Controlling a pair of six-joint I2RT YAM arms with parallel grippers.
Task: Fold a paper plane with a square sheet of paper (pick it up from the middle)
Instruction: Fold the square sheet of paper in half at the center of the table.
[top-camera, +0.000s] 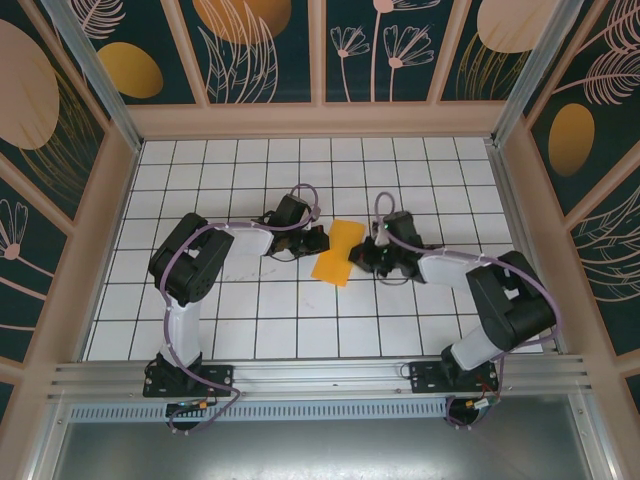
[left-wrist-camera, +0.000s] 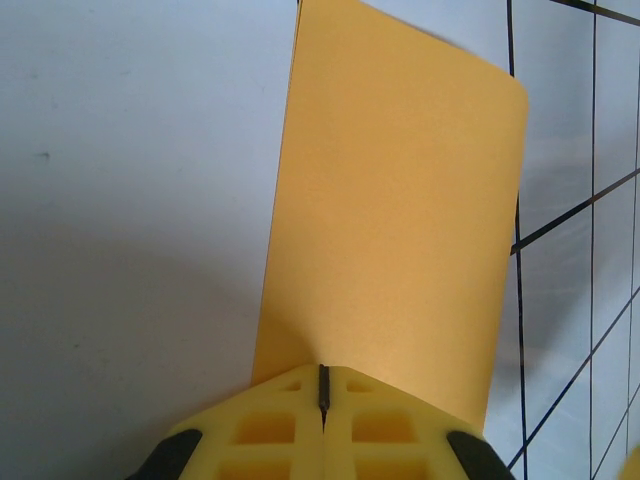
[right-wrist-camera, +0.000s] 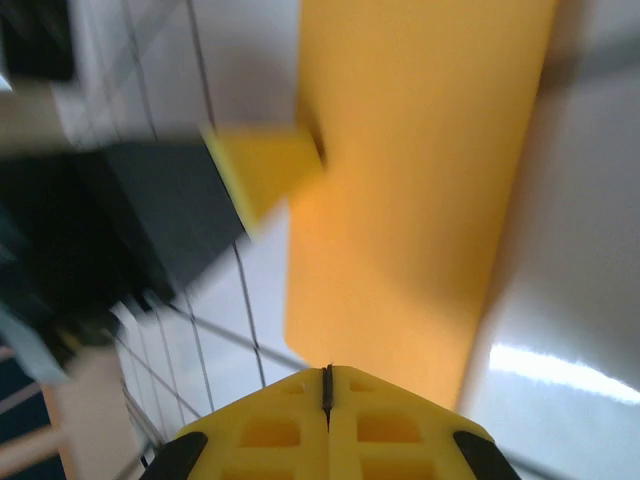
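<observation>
Here I see the left gripper (left-wrist-camera: 323, 385) and right gripper (right-wrist-camera: 327, 385) each shut over the paper sheet (top-camera: 338, 252).

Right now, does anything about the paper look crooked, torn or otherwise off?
The sheet of paper is askew to the table grid, its long edges slanted across the lines, with the left tool and right tool shut over it. It looks smooth, with no tear or crumple that I can see.
</observation>
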